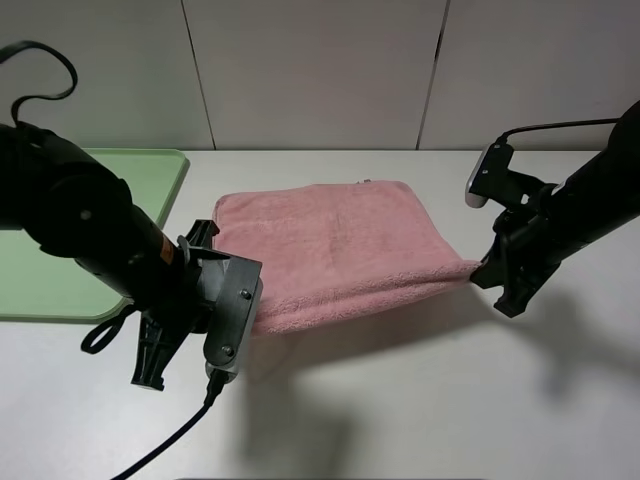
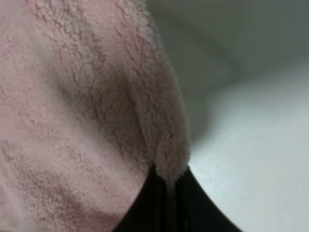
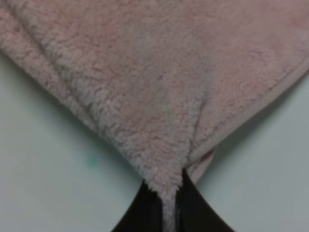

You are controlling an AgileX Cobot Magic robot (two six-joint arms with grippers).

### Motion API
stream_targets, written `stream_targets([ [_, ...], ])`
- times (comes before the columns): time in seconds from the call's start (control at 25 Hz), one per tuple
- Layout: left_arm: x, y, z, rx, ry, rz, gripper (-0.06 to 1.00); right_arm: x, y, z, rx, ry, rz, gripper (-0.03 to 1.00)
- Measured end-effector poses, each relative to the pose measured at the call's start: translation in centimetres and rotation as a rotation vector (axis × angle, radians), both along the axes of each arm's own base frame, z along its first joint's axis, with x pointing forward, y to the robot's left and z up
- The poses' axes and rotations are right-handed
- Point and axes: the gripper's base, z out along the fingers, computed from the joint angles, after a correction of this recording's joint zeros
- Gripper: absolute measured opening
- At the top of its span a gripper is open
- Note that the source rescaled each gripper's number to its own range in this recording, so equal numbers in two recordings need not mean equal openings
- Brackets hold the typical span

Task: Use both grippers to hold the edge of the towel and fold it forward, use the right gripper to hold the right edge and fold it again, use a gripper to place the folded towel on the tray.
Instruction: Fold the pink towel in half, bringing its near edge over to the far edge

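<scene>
Closest to me, a black cable (image 1: 165,445) trails off the near left of the white table (image 1: 420,400). Just past it, the left gripper (image 1: 256,308) hangs low over the tabletop. It is clamped tight on the near left corner of the pink towel (image 1: 340,240). In its own wrist view the black fingers (image 2: 145,205) are pressed together, with a fluffy fold of the cloth squeezed up between them.

A little farther back on the right, the right gripper (image 1: 482,270) is likewise pinched hard on the near right corner. It draws that corner out into a point. Its wrist view shows the pile bunched into the closed jaws, with the stitched hem (image 3: 260,99) running off to one side.

Between the two claws the towel's near edge is raised off the table and sags slightly in the middle. A soft shadow (image 1: 400,310) lies under it. The far part of the cloth rests flat on the tabletop, roughly at the centre.

Farther left sits the light green tray (image 1: 178,172), partly hidden by the left arm. It is close to the towel's far left corner but not touching it, and no part of the towel is on it. Pale wall panels (image 1: 320,70) close the scene at the back.
</scene>
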Motion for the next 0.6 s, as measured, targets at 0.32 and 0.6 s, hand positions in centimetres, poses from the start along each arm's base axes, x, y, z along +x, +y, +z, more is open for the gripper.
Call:
stream_targets([
  [0.32, 0.0, 0.7, 1.4, 0.01, -0.041, 0.089, 0.0, -1.1, 0.0, 2.4, 0.03, -0.016, -0.028, 0.0],
  [0.6, -0.3, 1.5, 3.7, -0.019, -0.105, 0.15, 0.0, -2.1, -0.2, 4.1, 0.045, -0.033, -0.061, 0.0],
])
